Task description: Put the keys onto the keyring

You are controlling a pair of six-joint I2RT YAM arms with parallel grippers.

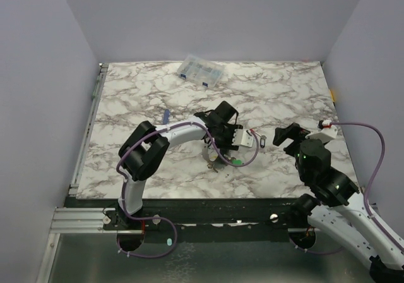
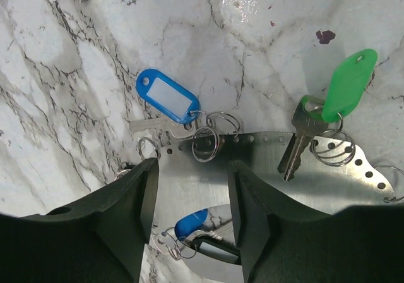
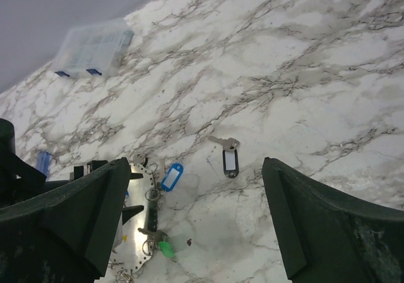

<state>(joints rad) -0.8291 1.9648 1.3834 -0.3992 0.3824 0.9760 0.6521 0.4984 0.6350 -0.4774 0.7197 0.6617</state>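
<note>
The white-and-grey marble desk [image 1: 284, 93] fills most of the view. At its far edge sits a clear plastic compartment box [image 1: 201, 71], well apart from everything else.

The left arm [image 1: 180, 131] is bent in over the middle, and the left tool [image 2: 192, 164] is right down at the keyring [image 2: 259, 149]. That's a big shiny grey metal piece with a row of small holes along its edge, lying mid-desk. The black fingers [image 2: 142, 201] stand apart with the metal between them. Honestly can't tell if they're pinching it or just straddling it.

The right tool [image 1: 285, 136] hangs over the right side of the desk, fingers spread wide, nothing in it.

Keys:
- The blue-tagged metal key [image 2: 167, 96] lies just off the ring's edge, with small split rings [image 2: 214, 134] overlapping that edge.
- The green-tagged key [image 2: 344, 87] lies across the same edge, further along.
- The black-tagged key [image 3: 230, 161] sits alone on bare marble between the two tools.

A slim blue screwdriver [image 1: 166, 115] lies just beyond the left arm, near its elbow.
</note>
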